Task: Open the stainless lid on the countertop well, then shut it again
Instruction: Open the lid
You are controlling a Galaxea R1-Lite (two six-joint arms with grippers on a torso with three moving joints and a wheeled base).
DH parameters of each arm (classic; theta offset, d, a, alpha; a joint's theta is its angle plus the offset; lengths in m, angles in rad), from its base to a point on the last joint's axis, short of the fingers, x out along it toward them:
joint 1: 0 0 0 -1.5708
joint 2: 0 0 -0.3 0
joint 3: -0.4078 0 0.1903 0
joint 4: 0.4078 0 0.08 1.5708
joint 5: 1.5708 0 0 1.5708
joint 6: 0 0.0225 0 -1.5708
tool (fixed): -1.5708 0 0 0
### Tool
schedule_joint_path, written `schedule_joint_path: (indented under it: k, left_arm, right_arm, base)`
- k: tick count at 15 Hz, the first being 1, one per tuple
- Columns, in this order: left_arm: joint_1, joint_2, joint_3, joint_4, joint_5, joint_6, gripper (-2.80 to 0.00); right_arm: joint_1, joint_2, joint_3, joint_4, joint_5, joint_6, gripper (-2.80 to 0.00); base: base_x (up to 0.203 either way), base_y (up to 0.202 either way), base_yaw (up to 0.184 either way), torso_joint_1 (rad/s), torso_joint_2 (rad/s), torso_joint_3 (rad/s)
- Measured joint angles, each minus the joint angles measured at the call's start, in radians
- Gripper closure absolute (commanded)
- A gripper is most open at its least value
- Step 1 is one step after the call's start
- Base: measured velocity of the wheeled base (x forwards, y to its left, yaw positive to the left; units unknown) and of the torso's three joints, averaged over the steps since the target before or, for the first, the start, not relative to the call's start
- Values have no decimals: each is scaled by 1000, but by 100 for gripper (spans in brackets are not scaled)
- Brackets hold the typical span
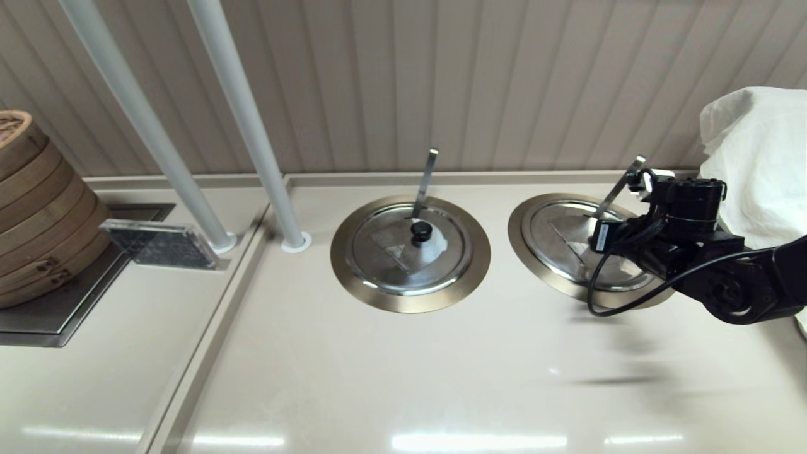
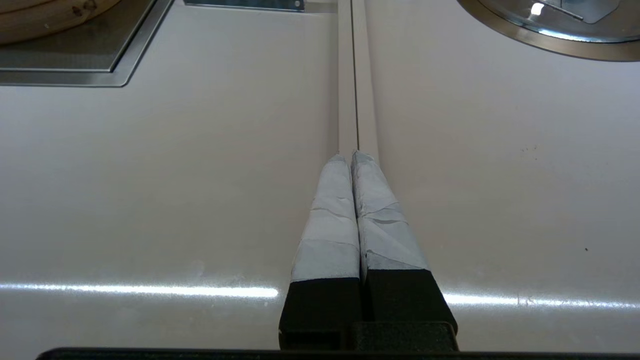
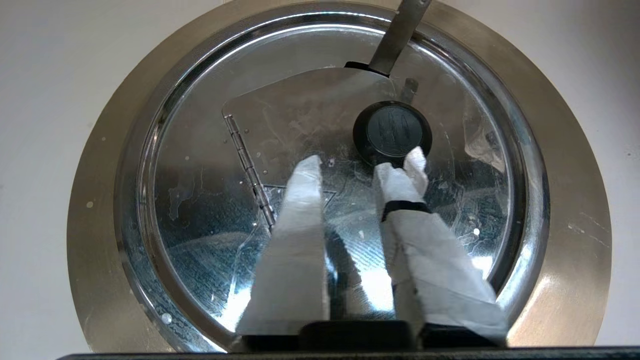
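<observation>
nothing's done yet: stainless lid (image 3: 320,165) sits flat on the countertop well (image 3: 570,210). right gripper (image 3: 364,167) hovers part open, empty, knob (image 3: 392,131) just past its fingertips. left gripper (image 2: 350,159) parked, pressed together.

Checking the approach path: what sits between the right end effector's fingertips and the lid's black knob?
Nothing: in the right wrist view the open right end effector hangs just short of the black knob on the stainless lid.
</observation>
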Motion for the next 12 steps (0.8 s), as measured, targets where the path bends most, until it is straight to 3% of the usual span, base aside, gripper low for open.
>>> schedule_joint_path:
  k: [6,12]
  left_arm:
    - [0,0,0,0,0,0,0]
    - [0,0,0,0,0,0,0]
  right_arm:
    - [-35,23,19,-70,7,-4,-280]
    - [-84,156,21,-276,35,-18,-280]
  base:
    - [0,0,0,0,0,0]
    - [0,0,0,0,0,0]
